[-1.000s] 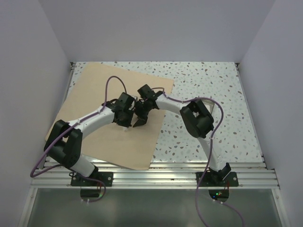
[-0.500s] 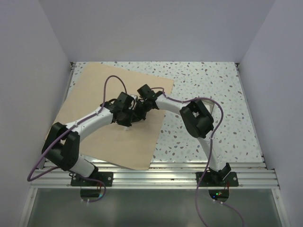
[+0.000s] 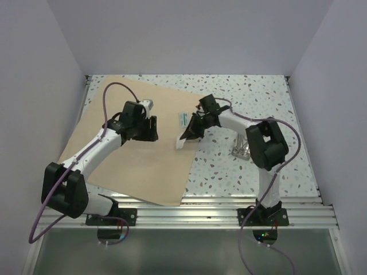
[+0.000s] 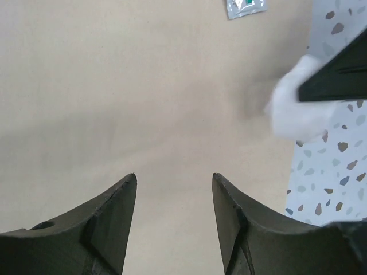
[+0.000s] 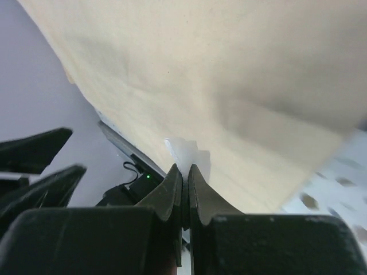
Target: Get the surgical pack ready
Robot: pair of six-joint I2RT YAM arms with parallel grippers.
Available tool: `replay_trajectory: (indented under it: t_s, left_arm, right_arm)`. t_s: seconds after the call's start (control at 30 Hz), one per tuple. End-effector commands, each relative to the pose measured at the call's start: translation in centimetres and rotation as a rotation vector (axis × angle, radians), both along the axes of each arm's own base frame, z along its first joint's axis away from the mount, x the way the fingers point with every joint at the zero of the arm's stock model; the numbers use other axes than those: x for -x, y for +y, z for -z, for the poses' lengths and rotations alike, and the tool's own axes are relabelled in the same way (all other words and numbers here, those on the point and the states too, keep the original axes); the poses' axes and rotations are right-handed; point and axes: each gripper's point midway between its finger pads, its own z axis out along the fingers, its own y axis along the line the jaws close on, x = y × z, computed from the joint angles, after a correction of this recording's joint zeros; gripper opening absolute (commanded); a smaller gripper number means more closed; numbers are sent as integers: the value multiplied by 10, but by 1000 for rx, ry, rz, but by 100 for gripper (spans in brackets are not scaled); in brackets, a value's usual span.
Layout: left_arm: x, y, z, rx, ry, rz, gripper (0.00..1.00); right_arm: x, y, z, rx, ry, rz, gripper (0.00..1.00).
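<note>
Handover: left gripper (image 4: 172, 180), shut a sec ago, now stands wide & empty over the wrap sheet (image 3: 137, 166). Right gripper (image 5: 183, 170) has pinched the white gauze (image 3: 181, 143), held near sheet's right edge. Placing likely next.

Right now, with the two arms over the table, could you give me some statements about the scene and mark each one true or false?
1. The right gripper is shut on a piece of white gauze. True.
2. The left gripper is clamped on the tan wrap sheet. False: its jaws stand open above the sheet and hold nothing.
3. The steel tray stands on the wrap sheet. False: it stands on the speckled tabletop, to the right of the sheet and partly hidden by the right arm.
4. A small packet with a green mark lies on the sheet near its right edge. True.
</note>
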Motion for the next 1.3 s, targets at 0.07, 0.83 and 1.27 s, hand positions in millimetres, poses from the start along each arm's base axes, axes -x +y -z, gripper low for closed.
replay_trajectory:
  t_s: [0.07, 0.83, 1.27]
  left_arm:
    - [-29, -30, -20, 118, -65, 70, 57]
    - [-60, -56, -1, 168, 14, 123, 56]
    - [-113, -72, 10, 151, 68, 61, 63]
  right_arm:
    - [-27, -106, -72, -40, -247, 72, 0]
    - [-27, -295, -1, 103, -170, 475, 0]
    - [-8, -325, 27, 329, -83, 416, 45]
